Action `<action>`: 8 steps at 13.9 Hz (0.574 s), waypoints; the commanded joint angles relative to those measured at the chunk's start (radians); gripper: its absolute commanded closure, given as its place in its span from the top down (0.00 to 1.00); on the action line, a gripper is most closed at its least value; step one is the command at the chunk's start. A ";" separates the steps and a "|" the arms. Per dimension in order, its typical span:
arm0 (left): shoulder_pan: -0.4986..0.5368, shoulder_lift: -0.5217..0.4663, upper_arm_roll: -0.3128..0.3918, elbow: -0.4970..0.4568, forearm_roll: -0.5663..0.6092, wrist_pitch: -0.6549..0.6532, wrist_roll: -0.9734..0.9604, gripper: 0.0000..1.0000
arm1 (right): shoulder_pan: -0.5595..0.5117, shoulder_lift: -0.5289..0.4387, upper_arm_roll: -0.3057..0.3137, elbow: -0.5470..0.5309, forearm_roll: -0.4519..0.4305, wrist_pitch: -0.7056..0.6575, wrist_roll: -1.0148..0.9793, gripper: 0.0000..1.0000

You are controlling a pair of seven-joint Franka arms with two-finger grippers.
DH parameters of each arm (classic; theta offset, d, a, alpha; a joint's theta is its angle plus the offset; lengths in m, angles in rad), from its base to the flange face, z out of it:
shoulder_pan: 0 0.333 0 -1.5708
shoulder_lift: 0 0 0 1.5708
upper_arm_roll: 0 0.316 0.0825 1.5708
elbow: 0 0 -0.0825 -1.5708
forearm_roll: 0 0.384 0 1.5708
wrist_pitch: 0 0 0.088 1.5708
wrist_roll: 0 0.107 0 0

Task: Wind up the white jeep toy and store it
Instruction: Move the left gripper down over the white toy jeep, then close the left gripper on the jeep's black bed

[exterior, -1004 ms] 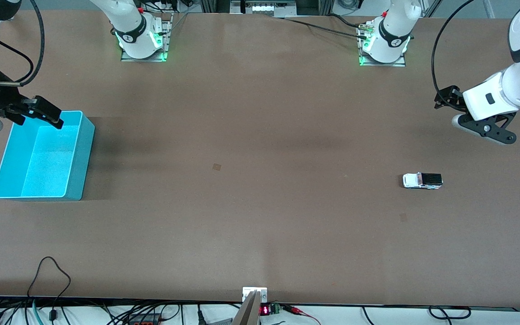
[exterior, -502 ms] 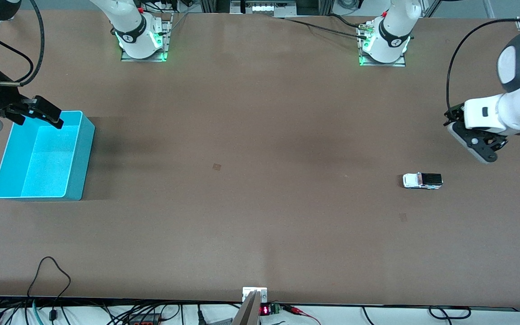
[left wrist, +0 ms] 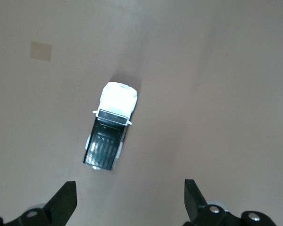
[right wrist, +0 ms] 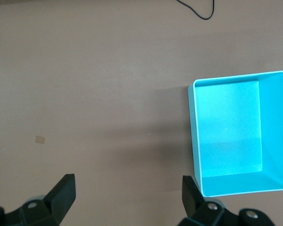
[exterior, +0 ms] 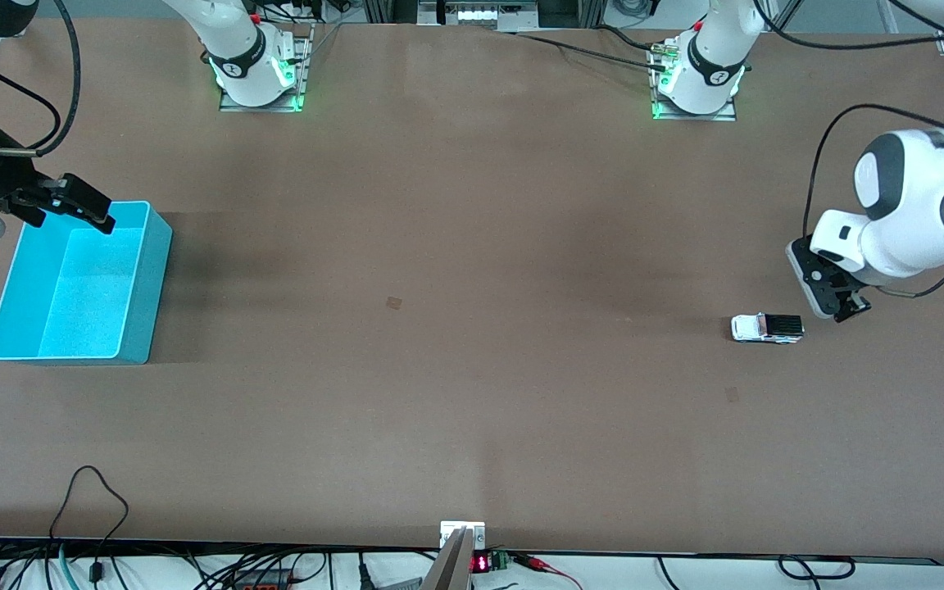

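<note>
Lowered toward the white jeep toy [exterior: 767, 328], left gripper [exterior: 837, 305] hangs released at its three o'clock; right gripper [exterior: 70, 205] (also released) waits over the turquoise bin [exterior: 140, 287]. No writing legible.

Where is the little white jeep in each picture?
Front view: the white jeep toy sits on the table toward the left arm's end, beside the left gripper.
Left wrist view: the jeep lies mid-picture, just ahead of the open fingers.
Right wrist view: not in it; only the turquoise bin shows.
Shared landmark: the small tan square on the table near the jeep.
</note>
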State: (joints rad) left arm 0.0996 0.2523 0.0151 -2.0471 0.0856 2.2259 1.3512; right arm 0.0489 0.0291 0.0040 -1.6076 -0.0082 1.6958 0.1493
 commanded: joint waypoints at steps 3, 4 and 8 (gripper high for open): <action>0.003 0.103 -0.001 -0.013 0.017 0.190 0.124 1.00 | -0.015 -0.006 0.010 0.012 0.013 -0.021 -0.016 1.00; 0.003 0.111 -0.001 -0.025 0.017 0.231 0.141 1.00 | -0.015 -0.006 0.010 0.012 0.013 -0.021 -0.016 1.00; 0.000 0.151 -0.001 -0.053 0.017 0.331 0.158 1.00 | -0.015 -0.006 0.010 0.012 0.013 -0.021 -0.016 1.00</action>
State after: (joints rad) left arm 0.1023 0.3939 0.0133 -2.0881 0.0857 2.5155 1.4882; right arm 0.0486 0.0291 0.0040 -1.6075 -0.0082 1.6954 0.1491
